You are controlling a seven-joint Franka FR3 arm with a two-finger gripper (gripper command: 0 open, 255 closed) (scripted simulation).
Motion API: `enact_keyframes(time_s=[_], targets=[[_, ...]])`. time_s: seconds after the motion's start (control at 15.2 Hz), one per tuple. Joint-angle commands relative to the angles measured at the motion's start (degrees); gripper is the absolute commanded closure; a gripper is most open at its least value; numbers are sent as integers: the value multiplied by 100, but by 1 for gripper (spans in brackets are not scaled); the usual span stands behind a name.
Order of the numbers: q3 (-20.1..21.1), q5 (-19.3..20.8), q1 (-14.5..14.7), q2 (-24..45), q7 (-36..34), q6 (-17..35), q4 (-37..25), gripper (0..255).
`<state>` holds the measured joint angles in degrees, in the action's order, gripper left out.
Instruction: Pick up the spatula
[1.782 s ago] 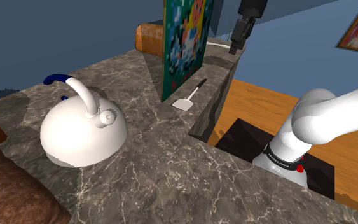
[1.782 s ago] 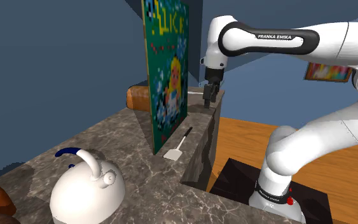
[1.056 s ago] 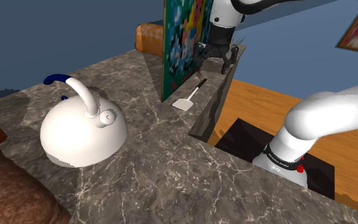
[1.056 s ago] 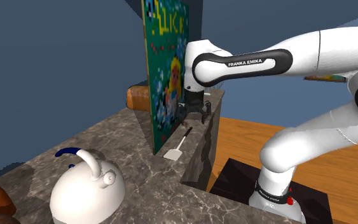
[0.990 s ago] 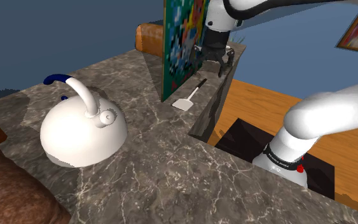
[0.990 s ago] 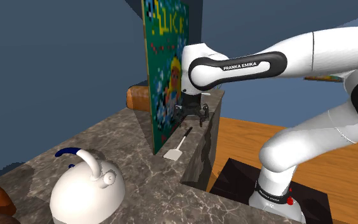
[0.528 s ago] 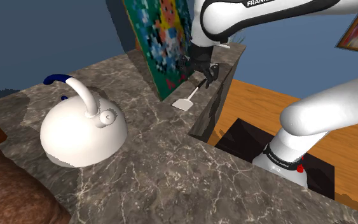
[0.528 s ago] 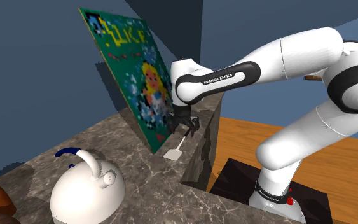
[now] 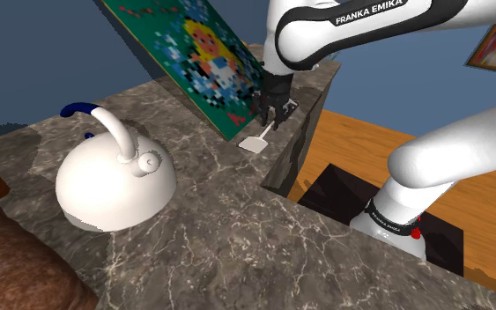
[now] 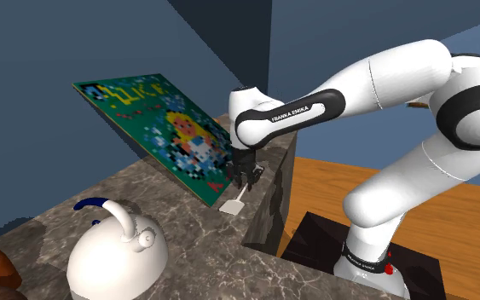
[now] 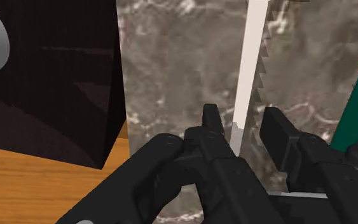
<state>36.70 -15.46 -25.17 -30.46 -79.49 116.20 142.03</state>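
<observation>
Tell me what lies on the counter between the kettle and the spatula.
Nothing: that stretch of marble counter is bare from the white kettle to the spatula, as the shoulder view shows. The leaning picture board has its lower corner beside the spatula.

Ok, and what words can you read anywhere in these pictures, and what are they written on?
"FRANKA EMIKA": white letters on a black band of the arm.
Yellow letters along the top edge of the green picture board: too blocky to read.
Tiny white print on the black collar at the arm's base: too small to read.
</observation>
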Motion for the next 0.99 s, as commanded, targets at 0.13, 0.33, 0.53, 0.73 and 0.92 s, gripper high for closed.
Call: enact_keyframes(time_s=[0.13,0.33,0.53,0.73,0.92], targets=[[3,1,-2,5,-1,6,1,255],[3,1,-2,5,-1,7,1,255],[-27,4,5,-34,6,-84,-52,255],[-104,27,7,-109,23,-334,-227,255],[-176,54,5,-169,37,-579,-412,255]])
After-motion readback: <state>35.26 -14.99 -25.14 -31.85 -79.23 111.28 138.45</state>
